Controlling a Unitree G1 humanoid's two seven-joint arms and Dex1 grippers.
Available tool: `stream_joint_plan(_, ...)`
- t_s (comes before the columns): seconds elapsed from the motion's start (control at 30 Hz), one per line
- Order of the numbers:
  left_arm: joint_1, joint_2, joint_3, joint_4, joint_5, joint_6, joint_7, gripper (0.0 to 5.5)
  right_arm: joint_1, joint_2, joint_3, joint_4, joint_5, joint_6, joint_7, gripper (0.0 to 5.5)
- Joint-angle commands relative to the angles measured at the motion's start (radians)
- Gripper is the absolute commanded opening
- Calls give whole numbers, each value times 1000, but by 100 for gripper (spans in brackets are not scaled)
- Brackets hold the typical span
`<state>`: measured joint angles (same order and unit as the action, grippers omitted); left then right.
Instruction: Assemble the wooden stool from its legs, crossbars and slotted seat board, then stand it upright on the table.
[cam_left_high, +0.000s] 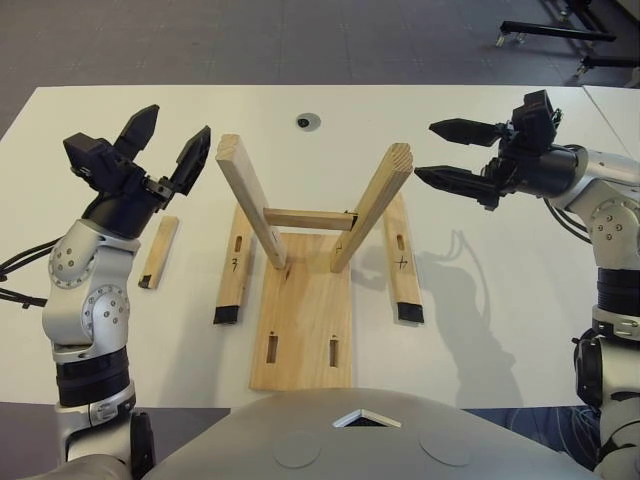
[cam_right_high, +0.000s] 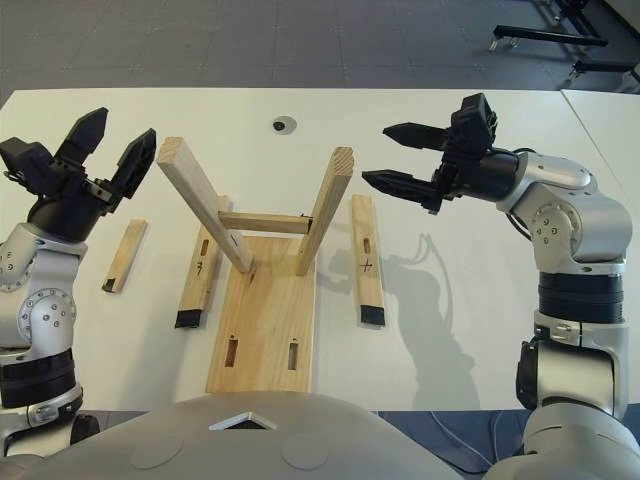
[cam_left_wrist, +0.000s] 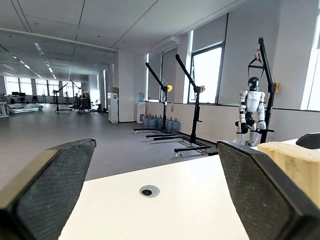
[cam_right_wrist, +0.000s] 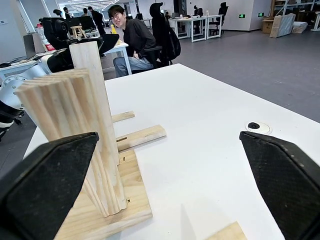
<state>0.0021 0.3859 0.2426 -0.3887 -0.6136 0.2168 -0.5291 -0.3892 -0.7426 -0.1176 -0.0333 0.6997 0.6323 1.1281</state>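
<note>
On the seat (cam_left_high: 300, 340), two legs (cam_left_high: 250, 200) stand slotted, braced by a crossbar (cam_left_high: 305, 218) — so we hold nothing. Left gripper (cam_left_high: 178, 122) and right gripper (cam_left_high: 425, 150) flank them, jaws spread.

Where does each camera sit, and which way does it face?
Eye views: head, facing down over seat board and upright legs; left gripper, right gripper show.
Left wrist view: left wrist, facing out across the table; own fingers show.
Right wrist view: right wrist, facing the legs; own fingers show.
Both wrist views share the table port.
</note>
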Motion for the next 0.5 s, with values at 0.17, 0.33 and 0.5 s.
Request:
stream_joint_plan(0.17, 36, -101, -154, -105, 36, 50, 102, 442, -12, 29, 11, -49, 13, 24, -24, 520)
stream_joint_plan(0.33, 25, -103, -184, -113, 46, 62, 116, 442, -20, 38, 24, -45, 2, 24, -27, 520)
stream_joint_plan(0.5, -9, -109, -233, -125, 45, 79, 112, 442, -30, 48, 44, -35, -20, 10, -23, 520)
